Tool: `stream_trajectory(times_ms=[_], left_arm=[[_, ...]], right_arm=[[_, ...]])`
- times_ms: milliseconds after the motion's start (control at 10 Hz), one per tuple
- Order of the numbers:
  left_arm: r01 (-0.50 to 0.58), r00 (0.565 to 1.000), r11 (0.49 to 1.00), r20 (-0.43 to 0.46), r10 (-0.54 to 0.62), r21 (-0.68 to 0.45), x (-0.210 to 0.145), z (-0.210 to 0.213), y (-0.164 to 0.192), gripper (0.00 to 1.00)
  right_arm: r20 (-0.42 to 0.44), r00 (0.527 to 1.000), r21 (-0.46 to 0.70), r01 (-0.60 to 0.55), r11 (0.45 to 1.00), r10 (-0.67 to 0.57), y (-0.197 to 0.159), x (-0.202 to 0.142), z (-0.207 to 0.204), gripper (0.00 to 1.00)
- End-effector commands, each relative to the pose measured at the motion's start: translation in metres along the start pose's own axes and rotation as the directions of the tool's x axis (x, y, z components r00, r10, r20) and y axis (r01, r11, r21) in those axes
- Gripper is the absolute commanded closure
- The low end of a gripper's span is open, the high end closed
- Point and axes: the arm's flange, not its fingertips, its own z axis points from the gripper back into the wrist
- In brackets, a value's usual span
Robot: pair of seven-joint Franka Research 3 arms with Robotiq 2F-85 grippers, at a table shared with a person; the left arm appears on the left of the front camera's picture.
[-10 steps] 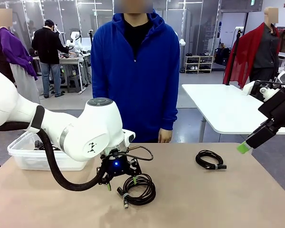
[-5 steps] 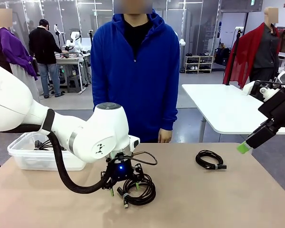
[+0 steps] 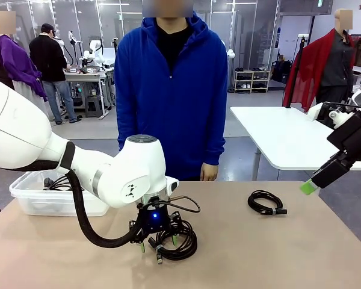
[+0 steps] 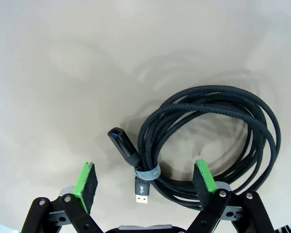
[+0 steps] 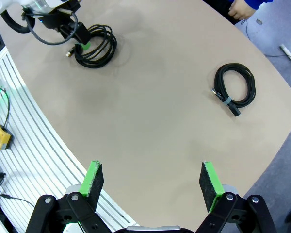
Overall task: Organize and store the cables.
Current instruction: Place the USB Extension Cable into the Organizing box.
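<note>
A coiled black cable [image 3: 182,239] lies on the tan table near its front middle. My left gripper [image 3: 157,240] is lowered over the coil's left side. In the left wrist view the coil [image 4: 218,121] spreads up and to the right. The left gripper [image 4: 144,167] is open, and its green pads stand on either side of the grey-strapped section and the two plugs. A second, smaller cable coil [image 3: 266,203] rests to the right, also seen as the coil [image 5: 235,90] in the right wrist view. My right gripper [image 5: 150,170] hangs open high above the table; its green pad [image 3: 309,187] shows at the right edge.
A clear plastic bin [image 3: 30,201] with black cables inside stands at the table's left. A person in a blue hoodie [image 3: 171,90] stands at the far edge with arms down. Another white table [image 3: 283,135] is behind on the right.
My left arm has shifted right and lowered, bringing its open gripper down around the nearer coil. The right arm and both coils have stayed put.
</note>
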Motion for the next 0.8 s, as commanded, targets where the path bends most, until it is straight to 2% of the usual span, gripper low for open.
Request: stream_trajectory(times_ms=[0, 100, 300, 400, 500, 600, 700], left_arm=[[-0.034, 0.999, 0.999, -0.023, 0.034, 0.000, 0.0065, -0.0081, -0.0063, 0.00], [-0.035, 0.999, 0.999, -0.027, 0.035, 0.000, 0.0072, -0.0108, -0.0067, 0.00], [-0.037, 0.999, 0.999, -0.020, 0.037, -0.005, 0.0062, -0.0111, -0.0066, 0.06], [-0.040, 0.999, 0.999, -0.014, 0.039, -0.005, 0.0045, -0.0087, -0.0055, 0.21], [-0.041, 0.999, 0.999, -0.017, 0.041, -0.003, 0.0029, -0.0067, -0.0055, 0.26], [-0.042, 0.999, 0.999, -0.021, 0.042, 0.000, 0.0021, -0.0053, -0.0059, 0.41], [-0.047, 0.999, 0.999, -0.019, 0.047, -0.002, 0.0015, -0.0042, -0.0060, 0.46]], right_arm=[[-0.014, 1.000, -0.011, 0.002, 1.000, -0.002, -0.0004, -0.0006, -0.0004, 0.00], [-0.014, 1.000, -0.011, 0.002, 1.000, -0.002, -0.0004, -0.0006, -0.0004, 0.00], [-0.014, 1.000, -0.011, 0.002, 1.000, -0.002, -0.0004, -0.0006, -0.0004, 0.00], [-0.014, 1.000, -0.011, 0.002, 1.000, -0.002, -0.0004, -0.0006, -0.0004, 0.00], [-0.014, 1.000, -0.011, 0.002, 1.000, -0.002, -0.0004, -0.0006, -0.0004, 0.00], [-0.014, 1.000, -0.011, 0.002, 1.000, -0.002, -0.0004, -0.0006, -0.0004, 0.00], [-0.014, 1.000, -0.011, 0.002, 1.000, -0.002, -0.0004, -0.0006, -0.0004, 0.00]])
